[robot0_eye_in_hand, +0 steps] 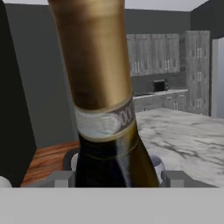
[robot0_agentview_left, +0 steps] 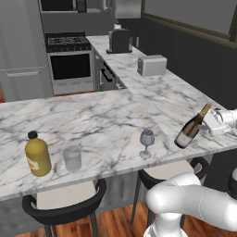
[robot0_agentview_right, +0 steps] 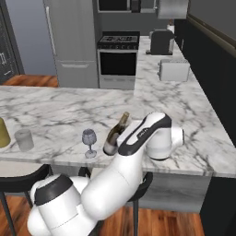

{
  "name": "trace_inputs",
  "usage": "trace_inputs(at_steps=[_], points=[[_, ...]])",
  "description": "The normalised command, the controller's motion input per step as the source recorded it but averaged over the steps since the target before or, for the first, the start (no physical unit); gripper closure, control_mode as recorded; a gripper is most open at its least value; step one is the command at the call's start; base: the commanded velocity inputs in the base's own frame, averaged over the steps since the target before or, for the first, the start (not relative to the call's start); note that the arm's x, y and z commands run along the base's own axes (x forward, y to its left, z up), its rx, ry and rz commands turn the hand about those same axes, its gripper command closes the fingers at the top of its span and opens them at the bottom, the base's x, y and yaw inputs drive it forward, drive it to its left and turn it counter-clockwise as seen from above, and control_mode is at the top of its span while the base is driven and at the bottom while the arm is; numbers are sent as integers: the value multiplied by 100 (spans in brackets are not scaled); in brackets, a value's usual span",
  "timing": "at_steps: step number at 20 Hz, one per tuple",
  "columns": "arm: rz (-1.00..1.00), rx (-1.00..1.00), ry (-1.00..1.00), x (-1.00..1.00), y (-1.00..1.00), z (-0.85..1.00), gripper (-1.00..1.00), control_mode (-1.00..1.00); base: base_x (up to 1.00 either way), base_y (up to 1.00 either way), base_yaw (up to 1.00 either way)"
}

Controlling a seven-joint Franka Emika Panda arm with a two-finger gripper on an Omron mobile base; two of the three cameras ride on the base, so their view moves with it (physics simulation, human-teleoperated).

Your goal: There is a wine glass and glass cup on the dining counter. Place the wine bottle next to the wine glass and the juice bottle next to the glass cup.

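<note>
On my left base view, the juice bottle stands upright at the far left of the dining counter, near its front edge. Just to its right I see the glass cup, close beside it but apart. Further right, well clear of the cup, the wine glass stands upright on its foot, also near the front edge. Right of that, I have the wine bottle tilted, its base low over the counter near the glass and its gold-foiled neck leaning up and to the right. The gripper is clamped on that neck; my hand view shows the dark glass below the neck band between the two fingertips. I cannot tell whether the bottle's base touches the marble or hangs just above it. On the far worktop behind, a toaster sits near the corner and a coffee machine further back, with a stove to their left. Two dark stools sit under the counter's front edge.
</note>
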Motion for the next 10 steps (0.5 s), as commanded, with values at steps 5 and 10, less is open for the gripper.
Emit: trace_inputs(at_steps=[5,10], points=[[0,-11,-2,12,6,-8,100,-100,0,0,0],[0,-15,-2,7,7,-7,100,-100,0,0,0]])
